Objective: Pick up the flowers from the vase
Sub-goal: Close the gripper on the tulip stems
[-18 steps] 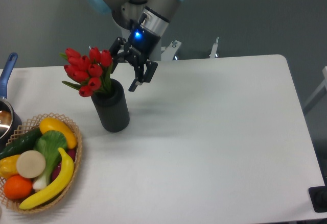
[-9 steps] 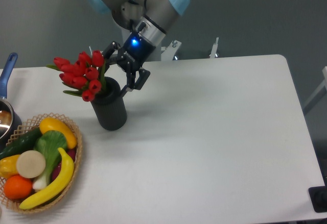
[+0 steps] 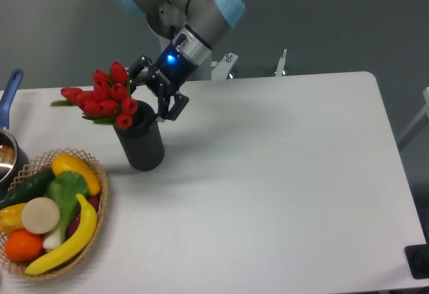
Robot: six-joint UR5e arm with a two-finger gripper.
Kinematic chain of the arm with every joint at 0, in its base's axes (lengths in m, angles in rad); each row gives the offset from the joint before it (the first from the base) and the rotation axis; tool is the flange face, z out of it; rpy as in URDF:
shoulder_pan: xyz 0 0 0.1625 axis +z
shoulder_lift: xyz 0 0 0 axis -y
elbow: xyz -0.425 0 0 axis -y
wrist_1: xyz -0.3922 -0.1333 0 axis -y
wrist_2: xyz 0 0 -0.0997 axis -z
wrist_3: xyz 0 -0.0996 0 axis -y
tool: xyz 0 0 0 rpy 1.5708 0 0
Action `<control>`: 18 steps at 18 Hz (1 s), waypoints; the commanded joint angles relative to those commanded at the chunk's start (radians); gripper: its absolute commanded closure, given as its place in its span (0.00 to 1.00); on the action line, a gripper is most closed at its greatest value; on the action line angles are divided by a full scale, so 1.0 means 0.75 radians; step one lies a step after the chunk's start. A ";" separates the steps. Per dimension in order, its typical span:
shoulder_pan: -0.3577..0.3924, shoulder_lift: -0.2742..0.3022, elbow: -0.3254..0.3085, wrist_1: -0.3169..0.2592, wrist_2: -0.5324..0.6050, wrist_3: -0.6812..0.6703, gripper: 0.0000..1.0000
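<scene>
Task is at the approach/grasp stage, nothing lifted yet. The flowers [image 3: 102,98] sit in the vase [image 3: 139,143], stems down in the mouth, red buds leaning out to the left over the rim. The vase stands upright on the desk [image 3: 281,173], left of centre.

The claw [image 3: 155,95] is right at the bunch, just above the vase mouth on its right side. Its fingers look spread, one dark finger [image 3: 173,105] hanging beside the rim and the other up near the buds, so it reads as open around the stems, not yet clamped; the view is coarse here, so contact w/ the stems can't be confirmed.

Left to do, judging from this: close on the stems, pull the bunch up & clear of the vase w/o tipping it.

Other containers: a woven basket [image 3: 98,200] at the desk's left front holds fruit and veg, incl. a banana [image 3: 70,240], an orange [image 3: 23,245] and a cucumber [image 3: 27,187]. A pot w/ blue handle [image 3: 9,96] sits at the far left edge, contents unclear.
</scene>
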 joint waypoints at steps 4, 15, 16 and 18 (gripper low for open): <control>-0.014 0.012 -0.027 0.002 -0.039 0.002 0.02; -0.025 0.010 -0.021 0.006 -0.088 -0.008 1.00; -0.023 0.010 -0.014 0.004 -0.088 -0.012 1.00; -0.021 0.010 0.004 0.004 -0.090 -0.016 1.00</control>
